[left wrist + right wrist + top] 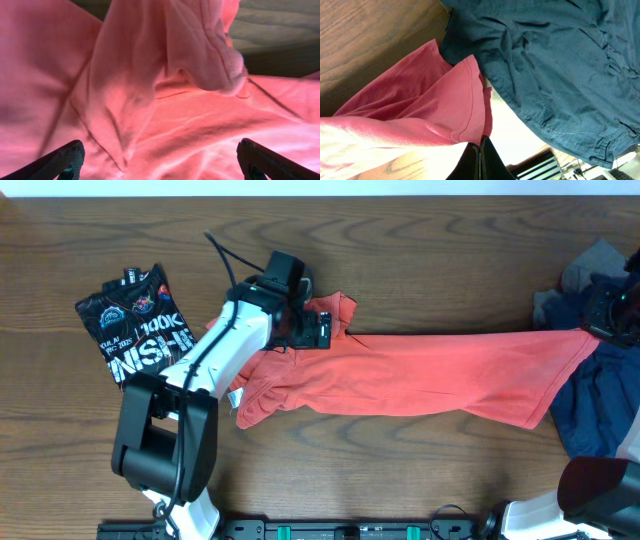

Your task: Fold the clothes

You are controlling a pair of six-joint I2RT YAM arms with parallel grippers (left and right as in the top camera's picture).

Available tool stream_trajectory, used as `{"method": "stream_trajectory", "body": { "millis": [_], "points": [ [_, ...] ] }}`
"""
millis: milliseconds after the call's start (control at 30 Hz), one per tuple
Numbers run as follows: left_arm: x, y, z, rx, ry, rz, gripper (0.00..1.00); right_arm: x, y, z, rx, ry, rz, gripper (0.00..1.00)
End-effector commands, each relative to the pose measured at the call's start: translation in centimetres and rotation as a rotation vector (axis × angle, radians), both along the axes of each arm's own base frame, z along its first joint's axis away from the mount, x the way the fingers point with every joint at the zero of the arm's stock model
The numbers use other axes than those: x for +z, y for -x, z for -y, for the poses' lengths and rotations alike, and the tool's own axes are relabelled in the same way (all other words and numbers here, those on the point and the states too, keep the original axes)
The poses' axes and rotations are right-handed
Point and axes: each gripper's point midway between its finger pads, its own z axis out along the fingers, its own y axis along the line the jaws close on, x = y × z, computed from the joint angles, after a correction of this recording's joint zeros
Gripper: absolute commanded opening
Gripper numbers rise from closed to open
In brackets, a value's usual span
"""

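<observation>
Right jaws pinched the hem of the soft coral-red T-shirt [430, 370], seemingly to hold it stretched along the worktop [400, 240]; left jaws stood spread.

The coral-red shirt [420, 370] lies drawn out in a long band across the middle of the tabletop, smooth along its length with shallow creases. Its left end is bunched and rumpled, one fold pushed up toward the far side. Its wider right end has its stitched hem pinched in the closed right hand [481, 150]. That end touches a crumpled navy blue garment [590, 415] heaped at the right edge, with a grey garment [580, 280] bunched just beyond it. On the far left, apart from the red shirt, a black garment [135, 320] lies folded in a compact, slightly tilted rectangle, white print facing up.
</observation>
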Motion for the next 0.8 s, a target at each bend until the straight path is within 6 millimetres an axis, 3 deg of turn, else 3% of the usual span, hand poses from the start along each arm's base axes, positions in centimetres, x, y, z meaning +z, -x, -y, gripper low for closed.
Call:
{"method": "stream_trajectory", "body": {
  "millis": [0, 167, 267, 400, 700, 767],
  "points": [
    [-0.2, -0.5, -0.8, -0.074, -0.136, 0.080, 0.98, 0.1, 0.3, 0.5, -0.006, 0.013, -0.004, 0.01],
    [-1.0, -1.0, -0.1, -0.123, -0.204, 0.125, 1.00, 0.0, 0.3, 0.3, -0.004, 0.001, -0.006, 0.01],
    [-1.7, -1.4, -0.3, -0.119, -0.237, 0.137, 0.94, 0.0, 0.4, 0.3, -0.004, 0.000, -0.011, 0.01],
    [-3.1, -1.7, -0.1, -0.121, -0.241, 0.126, 0.76, 0.0, 0.4, 0.3, -0.004, 0.000, -0.009, 0.01],
    [-4.8, -2.4, 0.7, -0.129, -0.237, 0.134, 0.75, 0.0, 0.2, 0.3, -0.004, 0.003, -0.002, 0.01],
    [-4.7, -2.6, 0.9, -0.131, -0.233, 0.145, 0.68, 0.0, 0.2, 0.3, -0.004, 0.003, -0.002, 0.01]
  ]
}}
